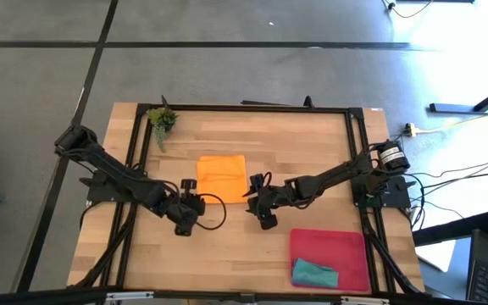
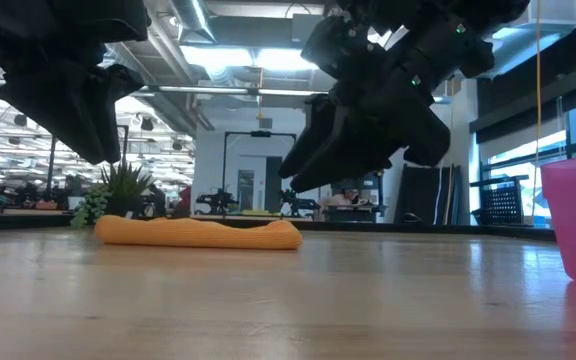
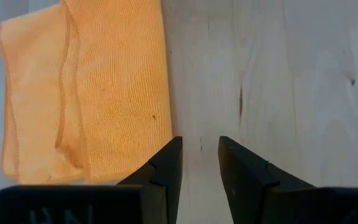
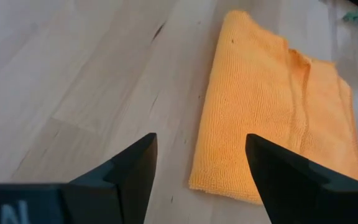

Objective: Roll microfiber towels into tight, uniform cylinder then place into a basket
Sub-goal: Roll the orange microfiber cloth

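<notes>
While both grippers' fingers hang spread and empty, the orange towel [image 1: 222, 177] lies on the wooden table [image 1: 312, 144].

The orange towel [image 4: 272, 118] is soft cloth with a fine looped weave and stitched hems – matt, slightly fuzzy. The table [image 1: 227, 246] is pale wood, smooth with visible grain and a faint sheen, framed in dark metal. The basket [image 1: 333, 246] looks like smooth pink plastic – the teal towel [image 1: 314, 273] in it is matt cloth.

Orange towel [image 1: 222, 177]; teal towel [image 1: 314, 273] in red-pink basket [image 1: 329, 242]; pale wood table [image 1: 252, 135]
</notes>
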Available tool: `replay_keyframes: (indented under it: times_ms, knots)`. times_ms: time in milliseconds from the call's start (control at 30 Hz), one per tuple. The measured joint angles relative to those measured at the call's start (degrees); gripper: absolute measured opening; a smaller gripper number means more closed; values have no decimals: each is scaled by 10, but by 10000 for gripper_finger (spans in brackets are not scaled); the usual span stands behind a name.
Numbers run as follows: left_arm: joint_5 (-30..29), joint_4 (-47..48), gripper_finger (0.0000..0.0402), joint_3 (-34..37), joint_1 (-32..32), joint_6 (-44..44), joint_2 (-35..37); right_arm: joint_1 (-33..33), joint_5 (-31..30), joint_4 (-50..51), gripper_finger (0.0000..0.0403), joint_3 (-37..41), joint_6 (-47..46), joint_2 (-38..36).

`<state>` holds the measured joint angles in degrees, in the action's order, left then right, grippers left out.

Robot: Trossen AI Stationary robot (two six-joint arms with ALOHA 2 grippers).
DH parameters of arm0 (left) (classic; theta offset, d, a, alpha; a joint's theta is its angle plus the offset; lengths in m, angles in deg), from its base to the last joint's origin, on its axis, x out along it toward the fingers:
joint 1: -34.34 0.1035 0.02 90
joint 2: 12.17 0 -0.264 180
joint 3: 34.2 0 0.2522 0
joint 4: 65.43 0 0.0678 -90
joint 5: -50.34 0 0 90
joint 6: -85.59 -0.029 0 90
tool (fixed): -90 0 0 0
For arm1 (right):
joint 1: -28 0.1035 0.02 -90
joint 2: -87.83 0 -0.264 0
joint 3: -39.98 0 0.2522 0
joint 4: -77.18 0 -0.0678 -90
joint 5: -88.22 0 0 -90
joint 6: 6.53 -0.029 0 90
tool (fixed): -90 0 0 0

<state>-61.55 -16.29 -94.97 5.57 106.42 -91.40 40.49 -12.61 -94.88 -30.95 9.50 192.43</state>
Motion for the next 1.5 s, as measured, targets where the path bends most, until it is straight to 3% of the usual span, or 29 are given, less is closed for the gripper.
replay_keyframes:
  times_ms: [467,767,1233,1500]
  knots:
    - [23,2,95,0,27,25,-2,0,0,0,245,0,-10,0]
    - [30,2,44,0,29,15,-2,0,0,0,245,0,-10,0]
    - [31,2,123,0,33,31,-3,0,5,0,245,0,-10,0]
    - [-12,-4,128,10,35,3,-52,0,4,-22,245,1,-1,34]
